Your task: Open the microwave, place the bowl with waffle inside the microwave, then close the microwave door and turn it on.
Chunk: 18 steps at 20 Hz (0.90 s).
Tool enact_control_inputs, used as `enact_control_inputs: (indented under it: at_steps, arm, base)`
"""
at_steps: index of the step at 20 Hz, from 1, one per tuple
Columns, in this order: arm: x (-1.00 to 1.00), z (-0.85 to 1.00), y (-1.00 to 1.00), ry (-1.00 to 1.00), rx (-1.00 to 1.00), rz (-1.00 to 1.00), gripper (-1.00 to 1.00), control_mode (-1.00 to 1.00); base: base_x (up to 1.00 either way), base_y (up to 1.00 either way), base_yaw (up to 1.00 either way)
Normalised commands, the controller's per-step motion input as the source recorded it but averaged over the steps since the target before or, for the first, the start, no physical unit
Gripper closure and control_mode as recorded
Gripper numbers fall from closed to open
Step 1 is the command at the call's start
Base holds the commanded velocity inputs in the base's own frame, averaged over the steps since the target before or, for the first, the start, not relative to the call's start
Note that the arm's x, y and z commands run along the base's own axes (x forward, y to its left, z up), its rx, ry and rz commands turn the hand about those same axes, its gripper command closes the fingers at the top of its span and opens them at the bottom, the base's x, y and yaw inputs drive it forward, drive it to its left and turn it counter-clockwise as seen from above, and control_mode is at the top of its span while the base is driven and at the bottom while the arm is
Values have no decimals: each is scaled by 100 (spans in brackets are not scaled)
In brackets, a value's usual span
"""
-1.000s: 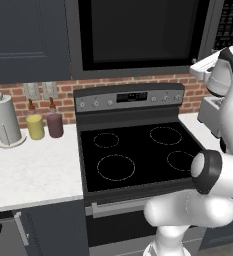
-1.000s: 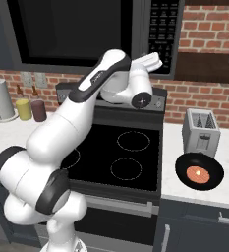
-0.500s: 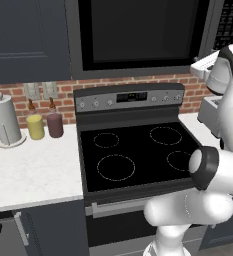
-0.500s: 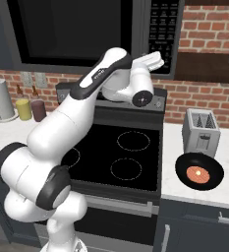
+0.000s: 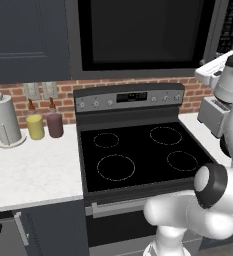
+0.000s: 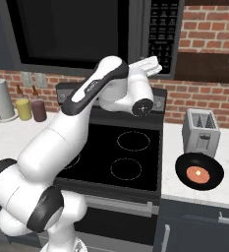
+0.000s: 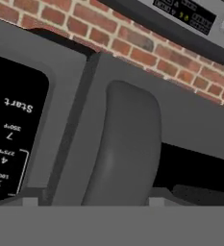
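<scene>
The microwave (image 5: 138, 35) hangs above the stove with its door (image 6: 71, 29) slightly open. My gripper (image 6: 153, 63) is raised to the door's lower right corner, between the window and the keypad (image 6: 161, 29). In the hand view the vertical bar handle (image 7: 128, 144) runs up from between my fingertips, and my gripper (image 7: 96, 202) is closed around it. The keypad (image 7: 7, 139) lies just left of it. My hand (image 5: 213, 72) also shows in the left base view. The bowl with waffle (image 6: 199, 172) rests on the right counter, tilted in front of the toaster.
A silver toaster (image 6: 200, 130) stands on the counter right of the black stove (image 5: 138, 150). On the left counter (image 5: 33, 170) are a paper towel roll (image 5: 5, 120), a yellow canister (image 5: 35, 126) and a maroon one (image 5: 54, 124). Brick wall behind.
My jaws have narrowed around the door handle. The hand has shifted only slightly; the door has started to open and the bowl has not moved.
</scene>
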Motion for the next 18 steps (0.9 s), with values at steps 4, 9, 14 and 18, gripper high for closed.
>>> enact_control_inputs:
  at_steps: [4, 9, 14, 18]
  arm:
    - [-100, -9, 0, -1, 0, 43, 100, -100]
    - [-100, -13, 0, 0, -2, 42, 100, -100]
    - [-100, -27, 7, 0, -10, 40, 100, -100]
    - [-100, -41, 13, 0, -15, 37, -100, -100]
  base:
    - [0, 0, 0]
    - [0, 0, 0]
    - [0, 0, 0]
    - [0, 0, 0]
